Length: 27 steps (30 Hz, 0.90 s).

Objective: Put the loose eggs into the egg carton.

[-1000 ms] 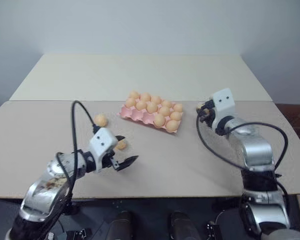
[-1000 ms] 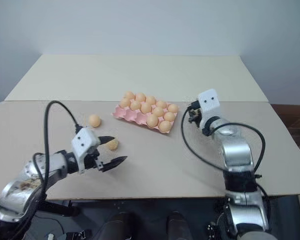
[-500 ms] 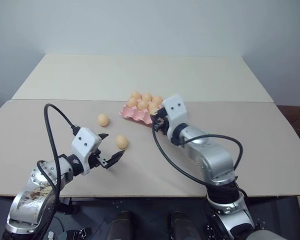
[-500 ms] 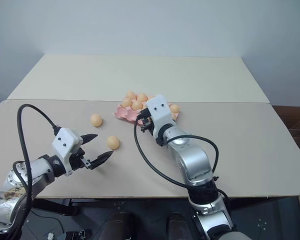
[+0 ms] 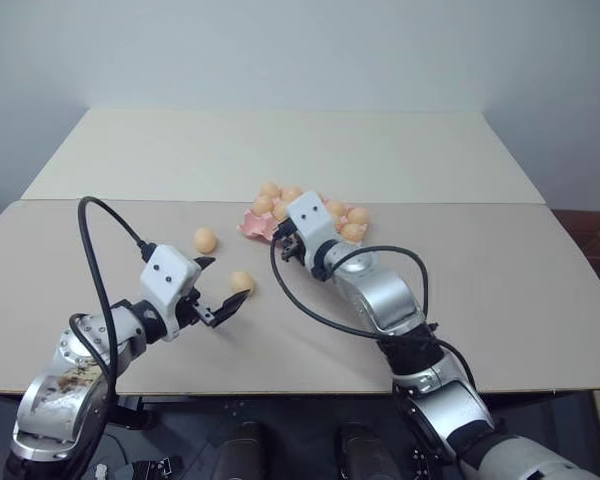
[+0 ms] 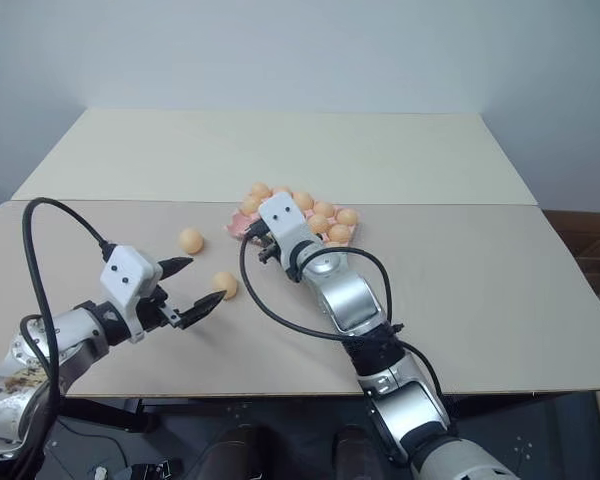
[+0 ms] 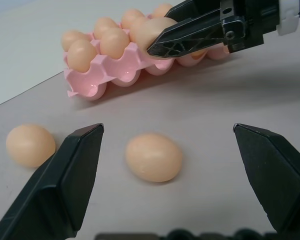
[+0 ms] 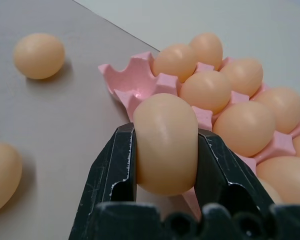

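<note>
My right gripper (image 8: 166, 150) is shut on a pale orange egg (image 8: 166, 142) and holds it just above the near left corner of the pink egg carton (image 8: 140, 70). Several eggs sit in the carton's (image 5: 252, 224) cups. Two loose eggs lie on the table to its left, one (image 5: 205, 240) farther back and one (image 5: 242, 282) nearer. My left gripper (image 5: 230, 277) stands open and low over the table, with the nearer egg (image 7: 154, 157) just ahead between its spread fingers, untouched. In the left wrist view, the right gripper's fingers (image 7: 190, 35) show clamped on their egg.
The beige table (image 5: 500, 300) meets a second table (image 5: 280, 150) behind it along a seam just behind the carton. A black cable (image 5: 100, 240) loops up from my left wrist.
My right arm has swung left from beside the carton's right end to its near left corner, carrying the egg. My left gripper has drawn back slightly to the left, still open.
</note>
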{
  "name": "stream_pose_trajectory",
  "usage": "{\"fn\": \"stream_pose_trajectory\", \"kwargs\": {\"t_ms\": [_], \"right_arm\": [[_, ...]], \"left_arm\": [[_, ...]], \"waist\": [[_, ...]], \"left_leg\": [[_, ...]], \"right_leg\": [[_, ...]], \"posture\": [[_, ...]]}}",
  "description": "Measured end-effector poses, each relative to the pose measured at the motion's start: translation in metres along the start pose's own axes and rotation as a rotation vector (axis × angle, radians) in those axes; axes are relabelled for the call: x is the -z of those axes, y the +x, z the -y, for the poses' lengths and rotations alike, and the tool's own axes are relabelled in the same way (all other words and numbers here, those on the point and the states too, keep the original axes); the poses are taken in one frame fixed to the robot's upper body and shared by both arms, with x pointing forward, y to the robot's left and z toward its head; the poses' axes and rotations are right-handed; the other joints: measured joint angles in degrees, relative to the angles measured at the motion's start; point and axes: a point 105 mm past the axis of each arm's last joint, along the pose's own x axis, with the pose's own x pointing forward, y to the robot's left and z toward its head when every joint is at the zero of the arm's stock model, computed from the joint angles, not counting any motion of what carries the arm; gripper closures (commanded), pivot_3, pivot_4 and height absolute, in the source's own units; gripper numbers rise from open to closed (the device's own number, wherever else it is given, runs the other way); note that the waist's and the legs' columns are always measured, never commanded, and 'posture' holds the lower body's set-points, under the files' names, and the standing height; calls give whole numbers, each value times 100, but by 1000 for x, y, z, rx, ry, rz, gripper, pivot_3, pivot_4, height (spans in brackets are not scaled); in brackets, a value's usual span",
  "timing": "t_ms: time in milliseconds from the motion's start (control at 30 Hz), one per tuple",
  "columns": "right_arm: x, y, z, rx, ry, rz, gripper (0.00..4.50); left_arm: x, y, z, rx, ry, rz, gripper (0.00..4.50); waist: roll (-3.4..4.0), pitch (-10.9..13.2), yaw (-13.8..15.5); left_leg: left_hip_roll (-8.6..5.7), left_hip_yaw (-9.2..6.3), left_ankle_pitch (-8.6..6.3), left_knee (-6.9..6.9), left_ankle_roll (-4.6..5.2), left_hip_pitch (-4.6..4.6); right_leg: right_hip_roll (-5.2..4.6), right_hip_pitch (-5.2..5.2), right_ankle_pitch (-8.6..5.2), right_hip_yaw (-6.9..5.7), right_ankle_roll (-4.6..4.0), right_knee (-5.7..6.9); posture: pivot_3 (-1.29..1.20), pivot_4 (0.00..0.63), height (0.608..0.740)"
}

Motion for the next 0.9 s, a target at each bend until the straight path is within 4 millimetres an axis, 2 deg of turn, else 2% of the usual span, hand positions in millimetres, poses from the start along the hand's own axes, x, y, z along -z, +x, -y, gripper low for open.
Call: {"fn": "stream_pose_trajectory", "kwargs": {"t_ms": [333, 367, 600, 733, 833, 900], "right_arm": [[8, 10, 3, 5, -12, -27, 3157], [8, 11, 4, 8, -15, -29, 2436], [3, 13, 6, 31, -15, -14, 111], [-8, 9, 9, 39, 6, 33, 46], [-29, -6, 14, 54, 27, 125, 46], [-36, -18, 19, 68, 35, 173, 46]], "left_arm": [[-2, 3, 3, 15, 6, 6, 0], [-3, 3, 2, 16, 9, 9, 0], [-4, 4, 3, 20, 10, 11, 0], [-4, 4, 3, 20, 10, 11, 0], [-3, 4, 4, 21, 8, 9, 0], [-2, 3, 5, 22, -3, 10, 0]], "waist": [[0, 0, -5], [0, 0, -6], [0, 0, -11], [1, 1, -10], [1, 0, -5], [1, 0, 4]], "left_leg": [[1, -1, 0, 0, 0, 0], [0, -1, 0, 0, 0, 0], [0, -3, 0, 0, 0, -1], [1, -5, 0, 0, 0, -2], [1, -11, 0, -1, 0, -5], [1, -11, 0, -1, 0, -6]], "right_leg": [[0, 0, 0, 0, 0, 0], [0, -1, 0, 0, 0, 0], [-1, -1, 0, 0, 0, 0], [-1, -3, 0, 0, 0, 0], [-2, -6, 0, 0, 0, 0], [-3, -5, 0, 0, 0, -1]], "posture": [[0, 150, 740], [0, 150, 740], [0, 150, 740], [0, 150, 740], [0, 150, 740], [0, 150, 740]]}}
